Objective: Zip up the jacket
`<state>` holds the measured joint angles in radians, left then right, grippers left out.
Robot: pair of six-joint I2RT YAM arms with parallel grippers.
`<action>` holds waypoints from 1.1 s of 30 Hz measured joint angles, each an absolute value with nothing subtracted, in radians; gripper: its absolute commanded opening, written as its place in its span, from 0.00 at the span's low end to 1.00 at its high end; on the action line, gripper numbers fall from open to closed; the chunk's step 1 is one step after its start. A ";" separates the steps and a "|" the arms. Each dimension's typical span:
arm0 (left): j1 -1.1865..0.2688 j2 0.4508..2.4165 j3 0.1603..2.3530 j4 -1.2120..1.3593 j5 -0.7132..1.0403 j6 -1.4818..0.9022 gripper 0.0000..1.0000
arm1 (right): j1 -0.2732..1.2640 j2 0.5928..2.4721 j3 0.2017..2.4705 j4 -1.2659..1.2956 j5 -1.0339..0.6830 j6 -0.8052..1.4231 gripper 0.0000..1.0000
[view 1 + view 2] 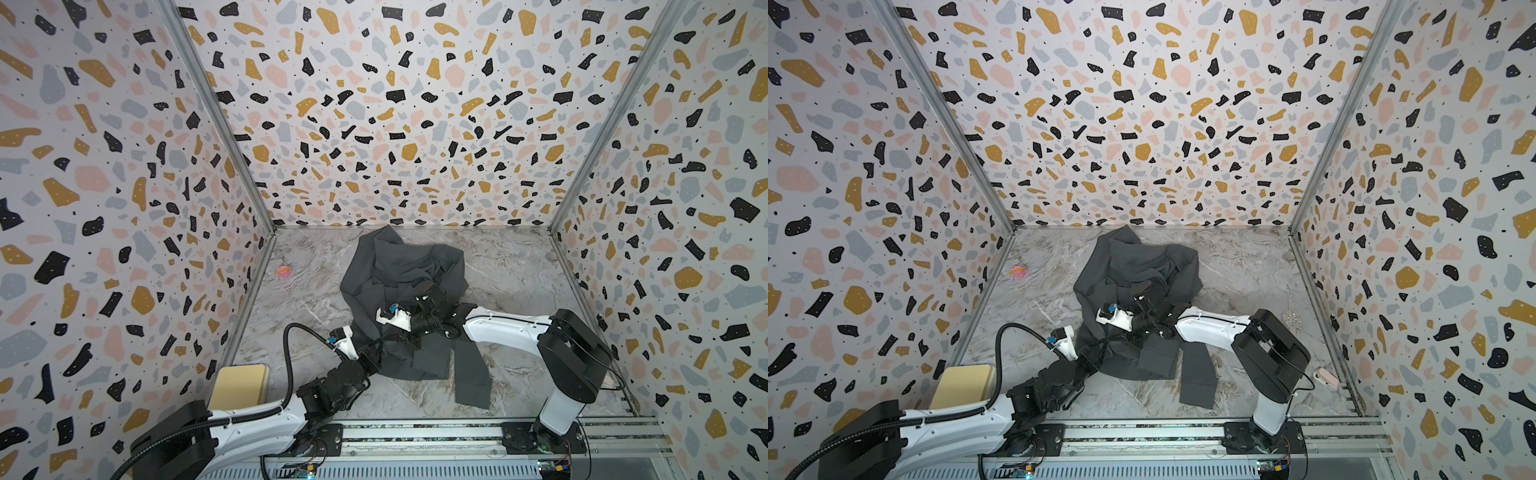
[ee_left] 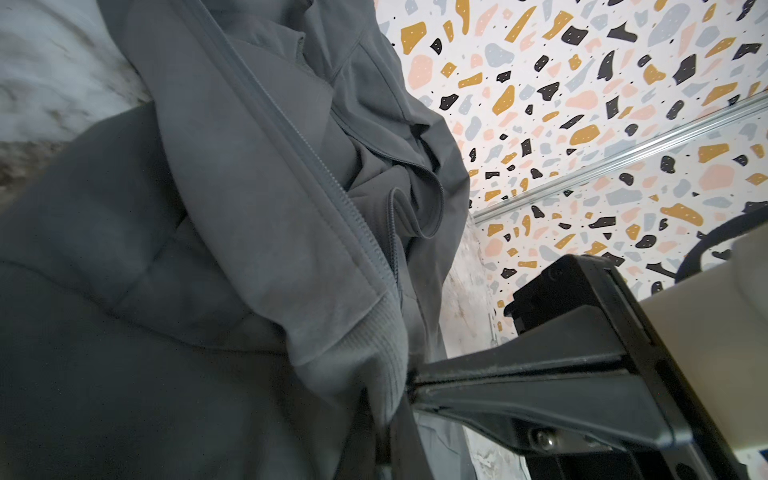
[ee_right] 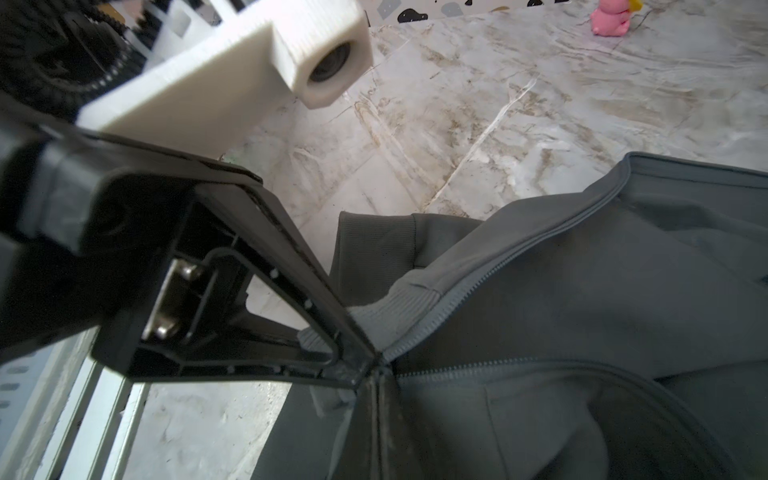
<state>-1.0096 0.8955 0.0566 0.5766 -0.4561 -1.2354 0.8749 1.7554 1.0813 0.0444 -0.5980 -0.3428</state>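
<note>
The dark grey jacket point(image 1: 399, 266) lies crumpled mid-table in both top views, one sleeve point(image 1: 473, 374) trailing toward the front. Both grippers meet at its near hem. In the left wrist view my left gripper point(image 2: 390, 432) is shut on the ribbed hem point(image 2: 365, 345). The right gripper point(image 2: 411, 384) pinches the same spot from the side. In the right wrist view my right gripper point(image 3: 379, 399) is shut on the fabric at the bottom of the zipper. The left gripper point(image 3: 368, 361) is shut on the ribbing beside it. Two rows of zipper teeth point(image 3: 490, 278) spread apart from there.
A small pink toy point(image 1: 284, 271) sits on the marble table point(image 1: 519, 270) at the back left. A tan block point(image 1: 239, 386) stands by the left arm's base. A small white and pink device point(image 1: 1325, 379) lies near the right wall. Patterned walls enclose three sides; a metal rail point(image 1: 415, 432) runs along the front.
</note>
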 measured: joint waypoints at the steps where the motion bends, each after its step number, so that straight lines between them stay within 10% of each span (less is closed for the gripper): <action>1: -1.009 0.892 0.057 0.567 -0.456 -1.228 0.00 | 0.877 1.764 1.094 0.029 -0.596 -0.347 0.00; 33: -1.003 0.801 0.072 0.437 -0.287 -0.981 0.00 | 0.877 1.755 1.124 0.017 -0.466 -0.284 0.00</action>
